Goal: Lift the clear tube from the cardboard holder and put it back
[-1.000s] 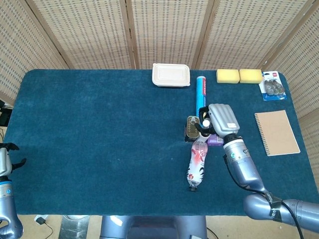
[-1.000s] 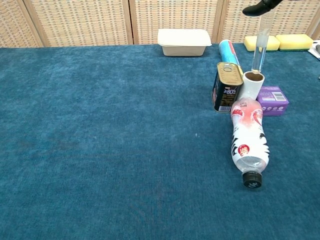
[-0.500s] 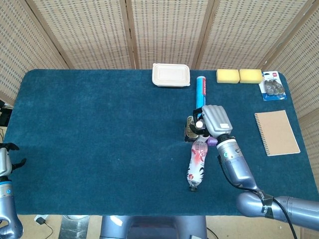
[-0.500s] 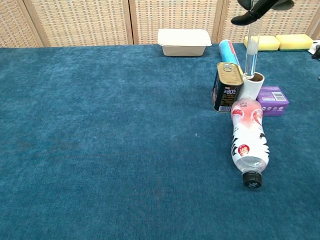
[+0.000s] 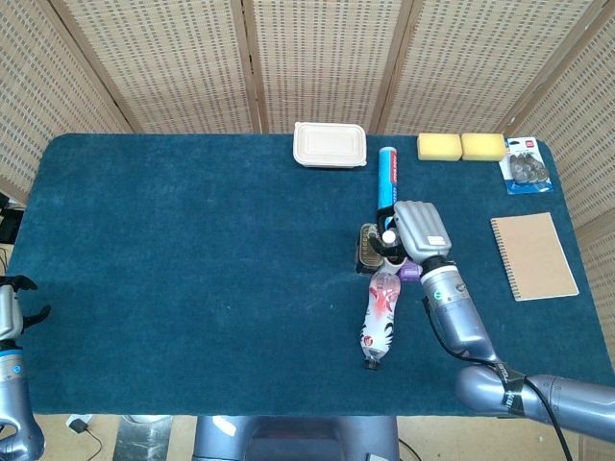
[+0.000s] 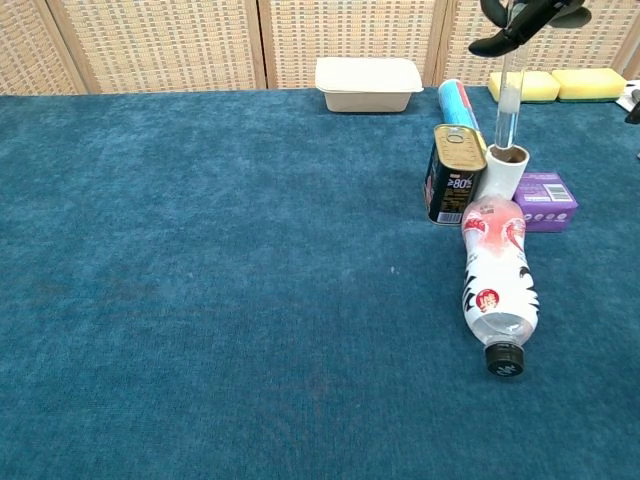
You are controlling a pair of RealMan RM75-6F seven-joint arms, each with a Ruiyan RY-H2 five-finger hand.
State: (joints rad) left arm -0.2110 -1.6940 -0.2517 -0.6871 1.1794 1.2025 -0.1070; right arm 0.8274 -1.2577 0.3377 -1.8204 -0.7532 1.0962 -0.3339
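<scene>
My right hand (image 6: 530, 14) pinches the top of the clear tube (image 6: 507, 105) and holds it upright. The tube's lower end sits at the mouth of the pale cardboard holder (image 6: 499, 178), which stands between a tin and a purple box. From the head view my right hand (image 5: 419, 229) covers most of the holder, and only the tube's white cap (image 5: 388, 236) shows beside it. My left hand (image 5: 12, 309) hangs off the table's near left corner, fingers apart, holding nothing.
A tin can (image 6: 455, 178) and a purple box (image 6: 545, 200) flank the holder. A bottle (image 6: 497, 285) lies in front of it, a blue cylinder (image 6: 458, 100) behind. A white container (image 6: 367, 83), yellow sponges (image 6: 560, 84), a notebook (image 5: 533, 254) and a blister pack (image 5: 526, 165) lie farther off.
The right hand drifted left with the tube and lowered it slightly, then came back right, so the tube's tip now stands over the holder's mouth. The left hand stayed still.
</scene>
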